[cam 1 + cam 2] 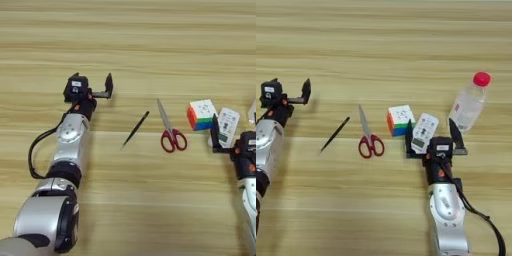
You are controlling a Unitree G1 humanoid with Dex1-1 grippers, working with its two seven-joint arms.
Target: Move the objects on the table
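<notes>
Right gripper is open, with one finger on each side of the near end of the remote. Beside the remote on the left is the cube. On its right stands the bottle with a red cap. Scissors lie left of the cube, and the stick lies left of them. Left gripper is open too, up over the bare table, well away from the things.

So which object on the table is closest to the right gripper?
The white remote control: it lies between the open fingers of the right gripper, while the cube, bottle and scissors lie outside them.
</notes>
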